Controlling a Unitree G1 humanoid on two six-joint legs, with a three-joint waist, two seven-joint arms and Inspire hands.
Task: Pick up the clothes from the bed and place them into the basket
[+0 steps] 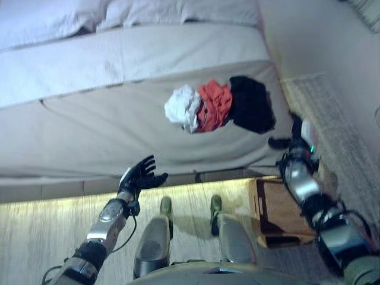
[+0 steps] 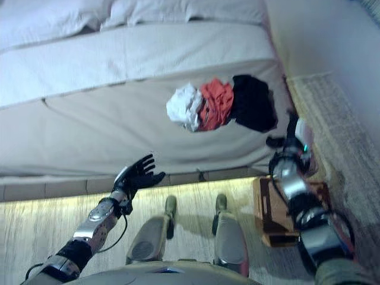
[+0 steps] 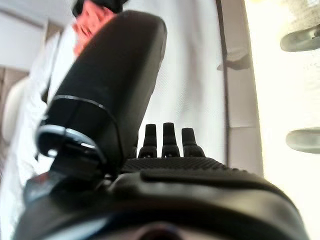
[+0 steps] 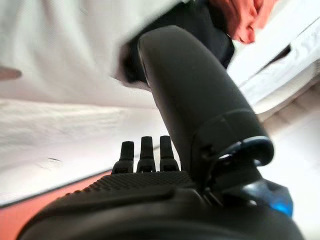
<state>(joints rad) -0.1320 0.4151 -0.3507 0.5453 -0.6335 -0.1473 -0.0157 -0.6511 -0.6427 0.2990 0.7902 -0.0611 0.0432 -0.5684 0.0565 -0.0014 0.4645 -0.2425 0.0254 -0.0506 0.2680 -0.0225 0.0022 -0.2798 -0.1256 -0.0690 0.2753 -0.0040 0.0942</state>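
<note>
Three crumpled garments lie side by side near the bed's (image 1: 107,124) front right corner: a white one (image 1: 183,107), a red-orange one (image 1: 214,105) and a black one (image 1: 252,104). A wooden basket (image 1: 279,211) stands on the floor below that corner. My left hand (image 1: 140,175) hovers open in front of the bed's edge, well left of the clothes, holding nothing. My right hand (image 1: 284,141) is raised at the bed's right edge, to the lower right of the black garment; its fingers (image 4: 141,150) are straight and empty. The red cloth (image 3: 92,17) shows past my left thumb.
Pillows (image 1: 53,18) lie at the head of the bed. A patterned rug (image 1: 338,130) covers the floor right of the bed, under the basket. The light rug also runs along the bed's front.
</note>
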